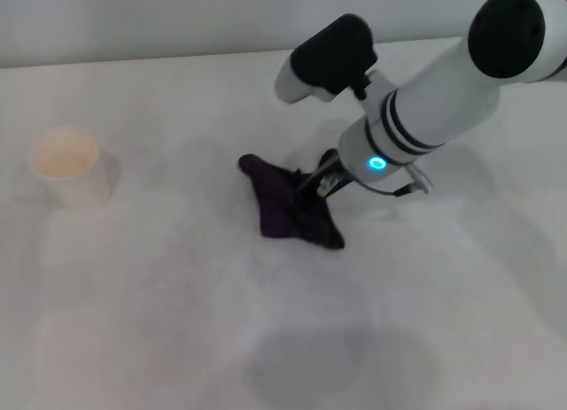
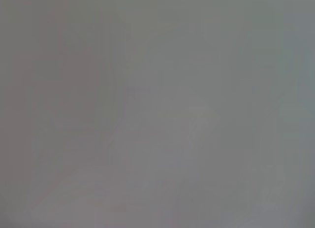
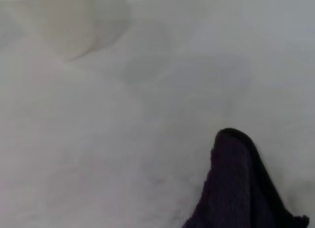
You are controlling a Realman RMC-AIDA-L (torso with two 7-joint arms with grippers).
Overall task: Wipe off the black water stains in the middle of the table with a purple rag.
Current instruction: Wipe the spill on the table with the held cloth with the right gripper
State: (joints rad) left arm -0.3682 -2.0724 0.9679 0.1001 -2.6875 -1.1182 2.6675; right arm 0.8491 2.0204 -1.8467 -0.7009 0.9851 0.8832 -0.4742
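Observation:
The purple rag (image 1: 285, 206) lies crumpled on the white table (image 1: 177, 321) near its middle. My right gripper (image 1: 317, 185) comes down from the right and is shut on the rag's right part, pressing it to the tabletop. The rag also shows in the right wrist view (image 3: 236, 188), with bare table beyond it. The black water stain shows in no view; it may be under the rag. My left gripper is out of view, and the left wrist view shows only a blank grey surface.
A white paper cup (image 1: 69, 165) stands on the table at the left, well apart from the rag; it shows faintly in the right wrist view (image 3: 74, 21). The table's far edge (image 1: 177, 60) runs along the back.

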